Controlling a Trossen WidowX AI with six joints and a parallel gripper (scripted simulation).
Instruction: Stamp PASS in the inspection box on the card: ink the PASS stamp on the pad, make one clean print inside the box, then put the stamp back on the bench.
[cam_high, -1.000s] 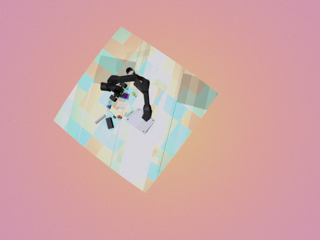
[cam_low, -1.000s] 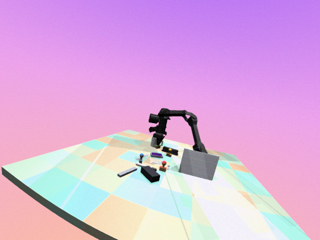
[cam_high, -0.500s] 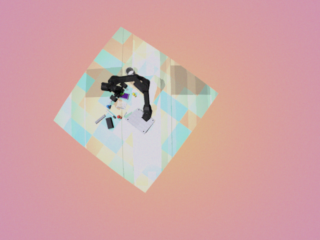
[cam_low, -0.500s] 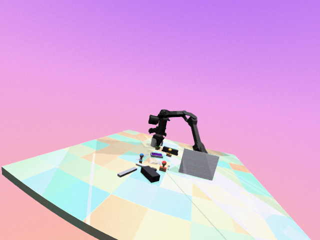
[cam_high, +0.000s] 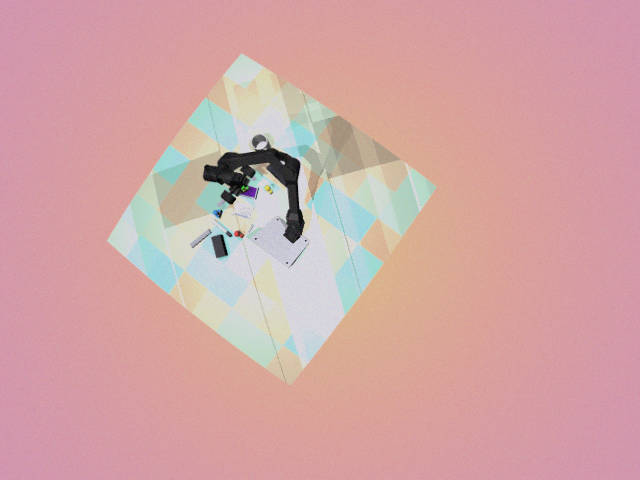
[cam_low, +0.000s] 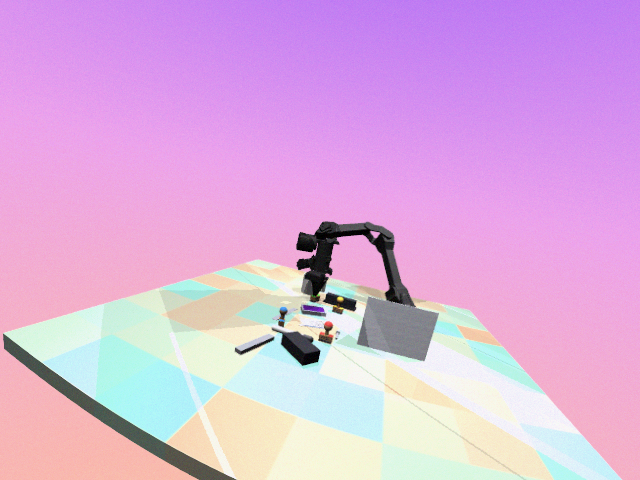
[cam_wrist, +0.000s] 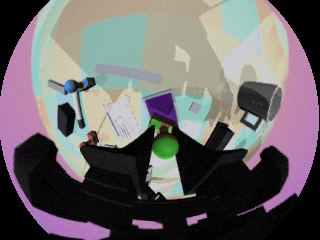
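The end effector (cam_high: 242, 189) (cam_low: 315, 294) (cam_wrist: 163, 128) grips the green-knobbed stamp (cam_high: 245, 188) (cam_low: 315, 298) (cam_wrist: 165, 148) at the edge of the purple ink pad (cam_high: 249, 192) (cam_low: 313, 309) (cam_wrist: 161, 106); whether they touch, I cannot tell. Near the pad on the desk (cam_high: 232, 315) (cam_low: 330, 413) (cam_wrist: 115, 50) lie the white card (cam_high: 243, 209) (cam_low: 312, 323) (cam_wrist: 122, 119) and the yellow-knobbed stamp (cam_high: 268, 189) (cam_low: 338, 305). Farther from the pad than the card is the red-knobbed stamp (cam_high: 238, 234) (cam_low: 326, 332) (cam_wrist: 90, 140). The lettering on the stamps is too small to read.
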